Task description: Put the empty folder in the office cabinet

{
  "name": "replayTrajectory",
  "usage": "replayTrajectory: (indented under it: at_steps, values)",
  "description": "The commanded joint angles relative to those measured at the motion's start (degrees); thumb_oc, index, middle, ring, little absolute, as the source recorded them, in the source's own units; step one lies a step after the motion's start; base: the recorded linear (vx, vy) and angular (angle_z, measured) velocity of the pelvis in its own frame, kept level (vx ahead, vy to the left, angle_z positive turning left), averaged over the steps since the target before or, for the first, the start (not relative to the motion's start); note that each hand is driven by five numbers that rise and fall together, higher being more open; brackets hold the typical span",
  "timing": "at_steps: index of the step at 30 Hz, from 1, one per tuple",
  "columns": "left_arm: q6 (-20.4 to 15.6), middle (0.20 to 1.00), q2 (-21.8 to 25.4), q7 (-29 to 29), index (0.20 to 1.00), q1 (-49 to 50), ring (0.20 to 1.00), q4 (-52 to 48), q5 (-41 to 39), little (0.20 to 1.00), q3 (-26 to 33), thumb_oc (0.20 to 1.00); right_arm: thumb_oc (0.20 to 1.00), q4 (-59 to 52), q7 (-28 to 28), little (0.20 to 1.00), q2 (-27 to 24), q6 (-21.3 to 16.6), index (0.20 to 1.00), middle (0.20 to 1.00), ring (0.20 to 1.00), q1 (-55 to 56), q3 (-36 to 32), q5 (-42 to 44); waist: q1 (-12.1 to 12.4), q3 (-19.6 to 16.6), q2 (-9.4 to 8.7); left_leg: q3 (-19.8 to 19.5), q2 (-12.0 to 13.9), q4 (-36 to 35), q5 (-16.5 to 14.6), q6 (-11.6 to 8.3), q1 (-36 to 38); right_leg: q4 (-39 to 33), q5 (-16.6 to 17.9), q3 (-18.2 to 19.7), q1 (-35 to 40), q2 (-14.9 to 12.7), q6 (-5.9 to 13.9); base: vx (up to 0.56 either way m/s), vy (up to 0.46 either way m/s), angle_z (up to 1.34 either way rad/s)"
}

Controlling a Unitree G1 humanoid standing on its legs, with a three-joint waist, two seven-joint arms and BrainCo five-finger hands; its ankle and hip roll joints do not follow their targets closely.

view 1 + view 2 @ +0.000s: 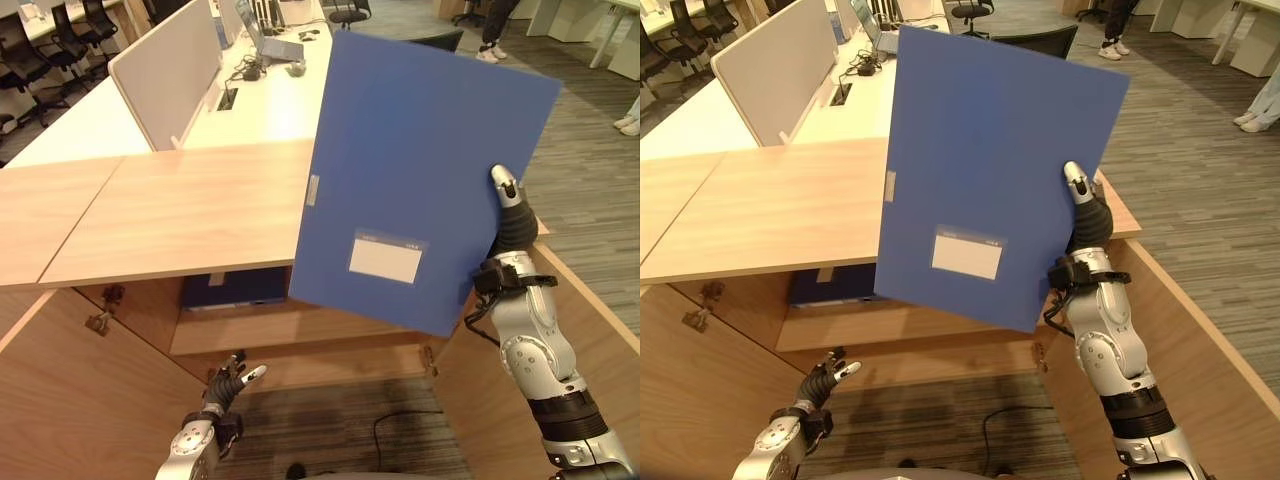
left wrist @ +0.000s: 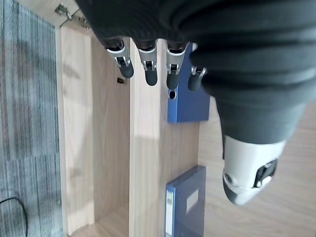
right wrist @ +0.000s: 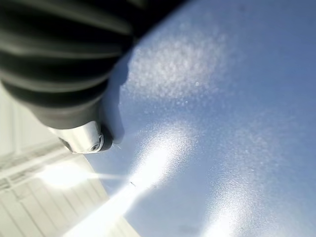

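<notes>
So the right hand [image 1: 510, 215] is up high with the blue folder [image 1: 420, 170] pinched along its right edge: the thumb sits on the front face and the rest of the fingers are tucked behind the cover, so it's clamped on it. In the right wrist view the thumb tip [image 3: 86, 140] is pressed right against the blue surface. The folder is held up off everything, roughly upright and tilted a bit, its flat face toward the camera, with a white label [image 1: 385, 258] near the lower middle and a small grey tab [image 1: 312, 190] on its left edge. It hangs in front of the wooden desk top [image 1: 180, 210] and above the open office cabinet [image 1: 300, 330] below, not touching either as far as I can see. The left hand [image 1: 232, 385] is way down low by the cabinet opening, well apart from the folder, fingers loosely spread and holding nothing; the left wrist view shows its fingers [image 2: 148, 64] straight-ish, pointing at the cabinet's shelves. Inside the cabinet there's already a blue binder [image 2: 185, 207] and another blue file box [image 2: 187, 101] on a shelf; from the head view you can see a blue box [image 1: 235, 288] under the desk top. The cabinet doors [image 1: 70, 400] are swung open on both sides. Behind the desk there's a white divider panel [image 1: 165, 70] and a laptop [image 1: 265, 40] on the pale desk beyond, and a person's shoes [image 1: 490, 52] on the floor further back.
</notes>
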Motion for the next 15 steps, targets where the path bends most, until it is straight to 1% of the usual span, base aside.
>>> replayTrajectory:
  at_steps: [1,4,5,6,9,10,11,12,13,14,15]
  values:
    - [-2.5,1.000,3.5,-0.5,1.000,-0.8,1.000,-2.5,0.4,1.000,3.4,1.000,0.200,-6.0,3.5,0.200,0.4,-1.2,0.200,0.200,0.200,-0.2,-0.5,2.9,0.7,-3.4,-2.99,-0.9,-2.3,1.0,-6.3,2.34,2.8,-0.9,3.3,-1.5,0.8,-0.2,-0.16,0.03,0.068,-0.03]
    - [-2.9,1.000,4.7,-1.2,1.000,-0.7,1.000,-3.3,0.3,1.000,4.5,1.000,0.200,-5.2,5.3,0.200,-0.8,0.2,0.200,0.200,0.200,1.4,-0.6,2.7,0.8,-3.4,-3.09,-1.1,-2.5,0.7,-6.3,2.45,3.0,-0.9,3.4,-1.5,1.2,-0.7,0.12,0.00,0.062,-0.01]
    - [-3.1,1.000,6.1,-2.5,1.000,-0.5,1.000,-4.3,0.1,1.000,5.0,1.000,0.200,-4.5,6.6,0.200,-2.3,1.1,0.200,0.200,0.200,2.1,-0.7,2.0,0.9,-3.5,-3.17,-1.2,-2.7,0.7,-6.3,2.59,3.1,-0.7,3.4,-1.3,1.3,-0.8,0.23,0.00,0.068,-0.02]
    - [-3.1,1.000,6.1,-2.5,1.000,-0.5,1.000,-4.3,0.1,1.000,5.0,1.000,0.200,-4.5,6.7,0.200,-2.3,1.1,0.200,0.200,0.200,2.1,-0.7,2.0,0.9,-3.5,-3.17,-1.2,-2.7,0.7,-6.4,2.60,3.2,-0.7,3.4,-1.3,1.3,-0.8,0.23,0.00,0.059,0.00]
    - [-3.3,1.000,8.5,-5.2,1.000,-0.5,1.000,-5.8,-1.6,1.000,5.8,1.000,0.200,-3.1,8.9,0.200,-4.4,2.6,0.200,0.200,0.200,2.8,-0.9,1.5,1.0,-3.5,-3.37,-1.4,-2.8,0.8,-6.4,2.78,3.1,-0.2,3.3,-1.3,1.2,-1.2,0.44,-0.01,0.048,0.01]
    - [-3.2,1.000,10.9,-7.7,1.000,-0.4,1.000,-7.7,-3.6,1.000,6.3,1.000,0.200,-1.9,10.3,0.200,-5.6,3.3,0.200,0.200,0.200,3.3,-0.9,1.2,1.1,-3.5,-3.57,-1.5,-2.9,0.8,-6.4,2.91,3.0,0.1,3.3,-1.5,1.1,-1.4,0.62,-0.01,0.042,-0.01]
    - [-3.1,1.000,11.0,-7.7,1.000,-0.4,1.000,-7.7,-3.6,1.000,6.3,1.000,0.200,-1.9,10.3,0.200,-5.6,3.3,0.200,0.200,0.200,3.3,-1.0,1.2,1.1,-3.5,-3.60,-1.5,-2.9,0.8,-6.4,2.91,3.0,0.1,3.3,-1.5,1.1,-1.4,0.62,0.00,0.038,-0.01]
    - [-3.2,1.000,12.6,-9.3,1.000,-0.3,1.000,-9.3,-4.7,1.000,6.4,1.000,0.200,-1.2,10.9,0.200,-6.1,3.6,0.200,0.200,0.200,3.5,-1.2,0.9,1.2,-3.5,-3.71,-1.6,-3.0,0.9,-6.4,2.96,2.9,0.3,3.3,-1.5,1.1,-1.4,0.69,0.00,0.000,0.00]
    - [-2.8,1.000,14.3,-11.5,1.000,0.0,1.000,-11.3,-7.0,1.000,6.4,1.000,0.200,-0.5,11.7,0.200,-6.9,3.9,0.200,0.200,0.200,3.8,-1.2,0.5,1.2,-3.5,-3.81,-1.7,-3.0,0.9,-6.4,3.05,2.9,0.4,3.3,-1.5,1.1,-1.6,0.78,-0.01,0.034,-0.01]
    - [-2.4,1.000,17.6,-15.6,1.000,0.9,1.000,-15.5,-10.7,1.000,7.0,1.000,0.200,0.7,13.2,0.200,-8.0,4.5,0.200,0.200,0.200,4.6,-1.3,-0.2,1.5,-3.6,-3.96,-1.9,-3.1,0.8,-6.4,3.19,3.0,0.6,3.3,-1.7,1.1,-1.8,0.96,0.00,0.000,0.00]
    - [-2.2,1.000,19.3,-17.3,1.000,1.3,1.000,-17.6,-12.4,1.000,7.4,1.000,0.200,1.5,13.8,0.200,-8.2,4.7,0.200,0.200,0.200,5.2,-1.3,-0.6,1.6,-3.7,-4.17,-2.1,-3.2,0.8,-6.4,3.24,3.1,0.5,3.2,-1.7,1.2,-1.8,1.06,0.00,0.016,0.04]
